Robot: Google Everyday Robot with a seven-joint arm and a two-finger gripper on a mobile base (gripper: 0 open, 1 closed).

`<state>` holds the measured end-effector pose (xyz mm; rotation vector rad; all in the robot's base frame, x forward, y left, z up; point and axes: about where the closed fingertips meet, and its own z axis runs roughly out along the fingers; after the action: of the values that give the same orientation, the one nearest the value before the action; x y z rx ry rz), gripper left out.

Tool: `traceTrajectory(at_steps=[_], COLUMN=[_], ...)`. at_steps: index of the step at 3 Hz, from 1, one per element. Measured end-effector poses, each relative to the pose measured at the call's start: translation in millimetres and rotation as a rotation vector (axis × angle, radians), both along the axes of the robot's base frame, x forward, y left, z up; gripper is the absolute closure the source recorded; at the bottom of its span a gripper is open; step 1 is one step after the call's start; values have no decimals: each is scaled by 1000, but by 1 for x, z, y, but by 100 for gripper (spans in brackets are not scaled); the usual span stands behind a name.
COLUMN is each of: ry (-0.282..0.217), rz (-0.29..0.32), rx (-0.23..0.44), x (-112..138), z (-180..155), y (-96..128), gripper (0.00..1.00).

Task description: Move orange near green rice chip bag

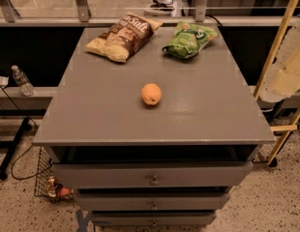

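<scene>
The orange (pixel 151 94) sits alone near the middle of the grey cabinet top (pixel 92 115). The green rice chip bag (pixel 189 40) lies crinkled at the back right of the top, well behind and to the right of the orange. My gripper (pixel 285 66) shows only as a pale shape at the right edge of the view, beyond the cabinet's right side, higher in the view than the orange and far from both things. It holds nothing that I can see.
A larger tan-and-brown chip bag (pixel 122 36) lies at the back left. Drawers (pixel 152 178) sit below the front edge. A yellow frame (pixel 278 37) stands on the right, a water bottle (pixel 22 81) on the left, and a wire basket (pixel 51 182) on the floor.
</scene>
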<state>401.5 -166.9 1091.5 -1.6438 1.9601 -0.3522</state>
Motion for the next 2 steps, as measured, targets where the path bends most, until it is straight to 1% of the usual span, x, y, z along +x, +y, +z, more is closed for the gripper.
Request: traceTrajectory(at_steps=[1, 2], ry=[0, 4], rz=[0, 40], rx=[0, 71], x=[0, 8], z=[0, -4], y=[0, 14], gripper=[0, 0])
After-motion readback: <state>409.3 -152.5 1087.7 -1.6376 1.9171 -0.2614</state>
